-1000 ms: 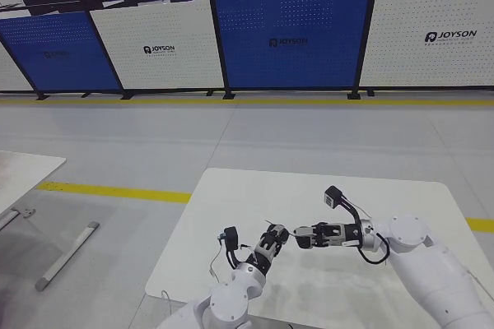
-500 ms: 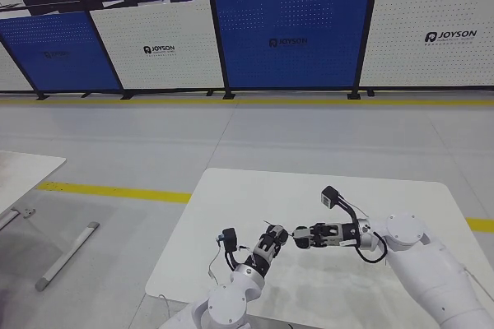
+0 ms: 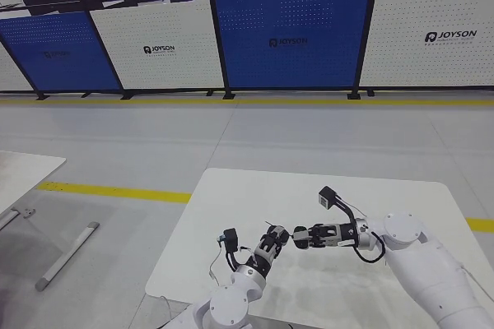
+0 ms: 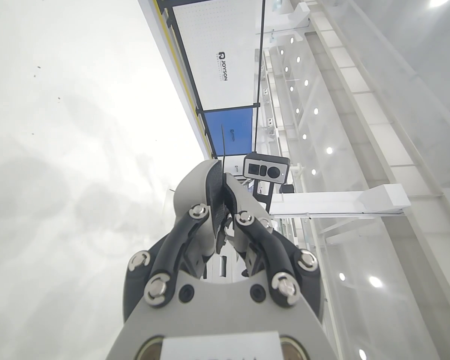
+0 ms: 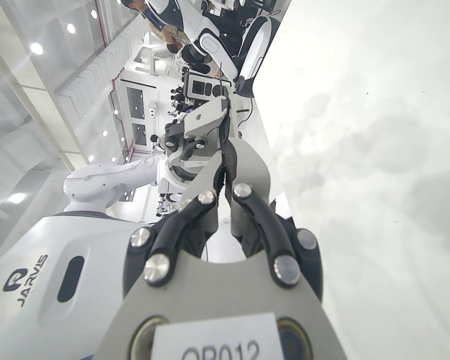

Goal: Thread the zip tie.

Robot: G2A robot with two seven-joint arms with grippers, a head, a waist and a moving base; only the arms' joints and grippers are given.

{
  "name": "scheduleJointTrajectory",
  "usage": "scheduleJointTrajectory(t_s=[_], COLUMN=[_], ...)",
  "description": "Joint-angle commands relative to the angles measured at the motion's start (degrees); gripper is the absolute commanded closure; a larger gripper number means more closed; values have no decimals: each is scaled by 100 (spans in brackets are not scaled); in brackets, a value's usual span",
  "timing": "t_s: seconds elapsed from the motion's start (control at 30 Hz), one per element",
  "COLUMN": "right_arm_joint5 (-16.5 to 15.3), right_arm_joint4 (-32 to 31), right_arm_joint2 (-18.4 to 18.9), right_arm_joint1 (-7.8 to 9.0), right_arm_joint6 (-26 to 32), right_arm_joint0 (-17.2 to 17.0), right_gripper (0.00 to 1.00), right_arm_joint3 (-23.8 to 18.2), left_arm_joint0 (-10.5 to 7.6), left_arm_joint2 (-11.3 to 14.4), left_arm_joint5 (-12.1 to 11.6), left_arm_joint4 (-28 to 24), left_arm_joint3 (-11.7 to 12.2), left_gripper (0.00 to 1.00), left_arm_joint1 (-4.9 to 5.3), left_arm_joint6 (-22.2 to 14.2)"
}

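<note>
The left tool (image 4: 222, 176) is pressing its two grey fingers together on a thin black plastic zip tie (image 4: 222, 142), and a short free end is sticking out past the fingertips. The right tool (image 5: 227, 151) is also pinching a thin black strand, which I judge to be another part of the same zip tie. The two tools are facing each other, almost touching, above the flat white surface (image 3: 255, 197), toward its near side. The zip tie is staying in the air between them, not lying on the surface.

I cannot tell whether the tip is already sitting inside the small head – both are too fine to see. The main danger, I think, is a small error of angle: the strand is very thin and flexible, so if the tools are pushing together while the tip is not lined up with the slot, it is likely to bend sideways and slide past. A second danger is the grip itself – with so little material between the fingers, the strand may twist or slip out and drop to the surface.
</note>
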Motion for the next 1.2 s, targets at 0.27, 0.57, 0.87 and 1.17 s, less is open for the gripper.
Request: scheduleJointTrajectory(t_s=[0.27,0.57,0.87,1.17], right_arm_joint5=[-57,-47,163,135], right_arm_joint4=[53,53,-132,-95], right_arm_joint2=[65,104,132,355], right_arm_joint1=[-9,2,47,134], right_arm_joint6=[185,215,102,98], right_arm_joint0=[15,18,-139,-305], right_gripper=[100,100,100,100], right_arm_joint3=[74,80,-190,-358], left_arm_joint0=[13,13,-144,-96], left_arm_joint2=[-27,-22,-530,-1407], left_arm_joint5=[12,-7,-236,264], left_arm_joint4=[25,37,412,1043], left_arm_joint3=[7,22,418,647], left_gripper=[0,0,0,0], left_arm_joint1=[-30,-30,82,377], left_arm_joint6=[-16,-70,-1447,-3557])
